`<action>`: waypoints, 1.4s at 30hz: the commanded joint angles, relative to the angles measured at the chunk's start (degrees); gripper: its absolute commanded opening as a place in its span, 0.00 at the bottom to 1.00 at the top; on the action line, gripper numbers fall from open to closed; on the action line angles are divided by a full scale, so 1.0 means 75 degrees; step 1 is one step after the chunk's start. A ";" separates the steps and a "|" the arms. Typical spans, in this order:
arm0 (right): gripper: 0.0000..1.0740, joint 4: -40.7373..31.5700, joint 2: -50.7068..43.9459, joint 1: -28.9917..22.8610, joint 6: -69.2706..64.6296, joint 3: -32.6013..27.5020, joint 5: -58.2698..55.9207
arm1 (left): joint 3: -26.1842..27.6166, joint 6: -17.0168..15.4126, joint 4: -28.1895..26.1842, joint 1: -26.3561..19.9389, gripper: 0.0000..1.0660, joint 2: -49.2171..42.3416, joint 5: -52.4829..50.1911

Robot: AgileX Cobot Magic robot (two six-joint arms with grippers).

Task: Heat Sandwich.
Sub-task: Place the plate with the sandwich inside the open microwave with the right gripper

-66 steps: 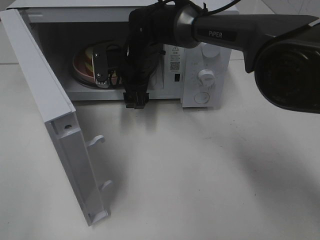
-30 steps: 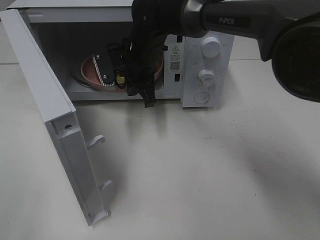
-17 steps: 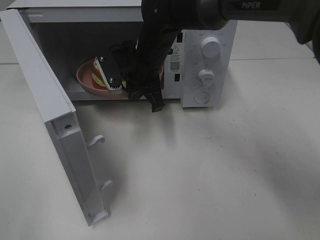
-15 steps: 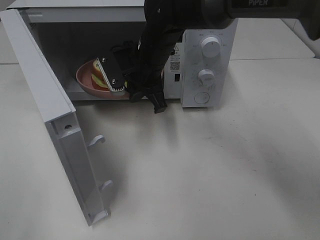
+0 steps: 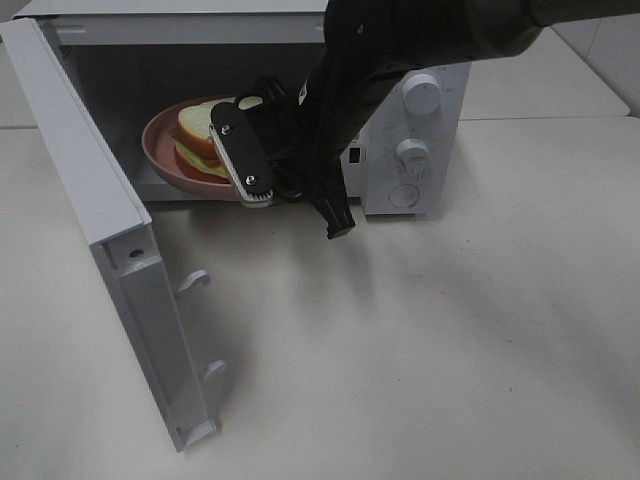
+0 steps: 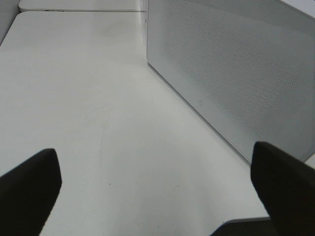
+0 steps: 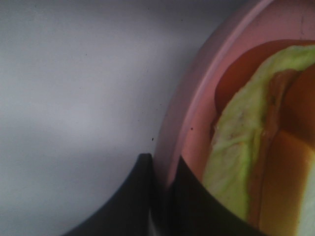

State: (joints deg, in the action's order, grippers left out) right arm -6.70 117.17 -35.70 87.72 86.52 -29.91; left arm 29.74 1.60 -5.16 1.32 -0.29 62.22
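Observation:
The sandwich (image 5: 198,132), white bread with red and pale green layers, lies on a round pink plate (image 5: 160,150) in the mouth of the open microwave (image 5: 415,110). My right gripper (image 5: 258,195) reaches in from the right and is shut on the plate's near rim. In the right wrist view its fingertips (image 7: 161,169) pinch the plate rim (image 7: 197,113), with the sandwich (image 7: 275,162) just beyond. My left gripper (image 6: 155,177) stands open over bare table, with nothing between its fingers; the high view does not show it.
The microwave door (image 5: 100,230) swings out to the left toward the table's front, its latch hooks (image 5: 192,282) pointing right. Two knobs (image 5: 412,153) sit on the control panel. A white perforated panel (image 6: 236,73) runs beside the left gripper.
The plate with the sandwich has come forward from deep in the cavity to its mouth and now sits more tilted. The right arm has drawn back to the right with it.

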 commanded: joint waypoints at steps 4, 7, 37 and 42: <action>0.00 0.0031 -0.0764 0.0008 0.0046 -0.0795 0.0665 | -0.0031 -0.0023 -0.0023 -0.0023 0.92 -0.0031 -0.0099; 0.00 0.0031 -0.0947 0.0000 0.0069 -0.1047 0.0825 | -0.0031 -0.0023 -0.0023 -0.0023 0.92 -0.0031 -0.0099; 0.00 0.0061 -0.3873 0.0000 0.0351 -0.4805 0.2040 | -0.0031 -0.0023 -0.0023 -0.0023 0.92 -0.0031 -0.0099; 0.00 0.0061 -0.4309 0.0000 0.0351 -0.5248 0.2040 | -0.0031 -0.0023 -0.0023 -0.0023 0.92 -0.0031 -0.0099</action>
State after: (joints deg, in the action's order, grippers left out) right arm -6.07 87.26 -36.10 90.81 48.53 -16.56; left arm 29.74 1.60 -5.16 1.32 -0.29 62.22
